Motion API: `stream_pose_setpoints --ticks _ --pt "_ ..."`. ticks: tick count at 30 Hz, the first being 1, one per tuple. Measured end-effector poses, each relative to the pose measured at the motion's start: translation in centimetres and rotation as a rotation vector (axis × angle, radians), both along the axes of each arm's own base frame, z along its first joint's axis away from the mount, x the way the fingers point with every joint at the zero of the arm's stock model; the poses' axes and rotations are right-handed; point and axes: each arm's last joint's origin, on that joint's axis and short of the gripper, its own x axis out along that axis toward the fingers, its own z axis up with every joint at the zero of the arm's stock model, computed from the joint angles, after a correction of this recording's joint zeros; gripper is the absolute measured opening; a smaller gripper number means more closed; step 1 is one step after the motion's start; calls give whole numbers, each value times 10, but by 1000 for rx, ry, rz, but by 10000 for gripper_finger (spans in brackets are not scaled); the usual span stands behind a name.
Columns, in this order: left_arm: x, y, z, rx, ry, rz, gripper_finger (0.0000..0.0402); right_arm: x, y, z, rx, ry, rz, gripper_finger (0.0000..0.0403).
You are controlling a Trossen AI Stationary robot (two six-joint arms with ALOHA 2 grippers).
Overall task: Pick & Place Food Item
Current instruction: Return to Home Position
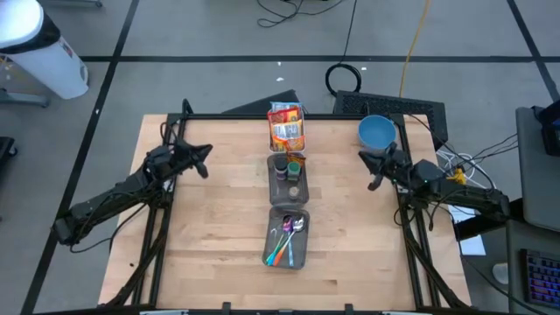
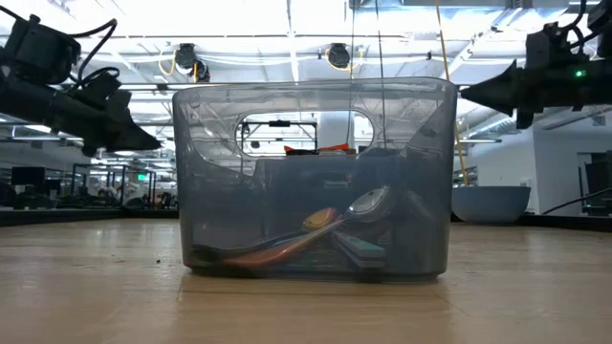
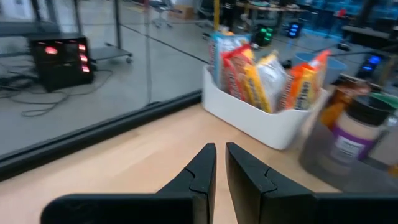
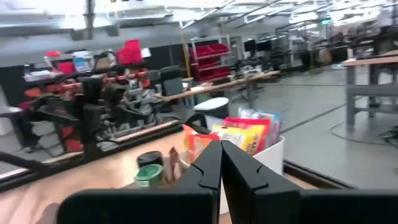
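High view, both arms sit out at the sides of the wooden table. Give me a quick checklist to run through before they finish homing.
1. Left gripper slightly open, holding nothing: ok.
2. Right gripper shut, holding nothing: ok.
3. Colourful snack packs standing inside the white plastic bin: ok.
4. Seasoning bottles upright in the middle dark translucent bin: ok.
5. Both grippers out at the sides of the wooden table, touching no bin: ok.
6. Round blue bowl close to the right gripper, which hangs higher than it in the low view: ok.
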Motion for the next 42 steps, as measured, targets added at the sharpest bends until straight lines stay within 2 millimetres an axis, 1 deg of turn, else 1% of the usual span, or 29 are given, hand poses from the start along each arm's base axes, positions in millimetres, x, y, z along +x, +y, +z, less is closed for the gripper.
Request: stream_pose_setpoints --ticks 4,10,19,25,42 --pt "1 -1 0 -7 -5 -44 42 0 1 0 -24 14 18 0" --pt "1 -1 -1 -9 -1 -40 42 1 0 -5 -53 88 14 0" --pt "1 -1 -2 -27 5 -38 42 1 0 -6 -64 108 13 0" --pt "1 -1 -1 -22 -3 -37 42 1 0 -6 -132 145 4 0" --pt "1 -1 1 -10 -14 -36 42 1 0 -5 -145 140 0 0"
